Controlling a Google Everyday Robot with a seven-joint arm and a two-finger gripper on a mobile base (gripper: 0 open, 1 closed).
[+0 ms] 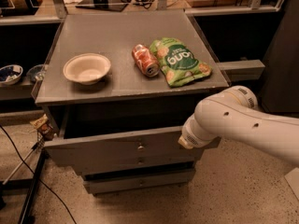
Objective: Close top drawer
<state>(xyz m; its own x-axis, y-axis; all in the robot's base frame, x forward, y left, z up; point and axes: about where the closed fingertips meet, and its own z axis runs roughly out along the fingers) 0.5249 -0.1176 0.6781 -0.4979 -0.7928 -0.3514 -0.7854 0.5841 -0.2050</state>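
The top drawer [103, 149] of the grey cabinet stands pulled out, its dark inside showing under the cabinet top. Its long grey front has a small round metal knob [140, 147] at the centre. My white arm [238, 120] reaches in from the right. My gripper [183, 142] is at the arm's end, against the right part of the top drawer's front, to the right of the knob. The wrist mostly hides it.
On the cabinet top [121, 31] sit a white bowl [87, 68], a red can [145, 59] on its side and a green snack bag [178, 60]. Two slimmer drawer fronts [138, 181] lie below. Cables [18, 157] and a stand leg cross the floor at left. Dark shelves with bowls [9, 73] stand behind.
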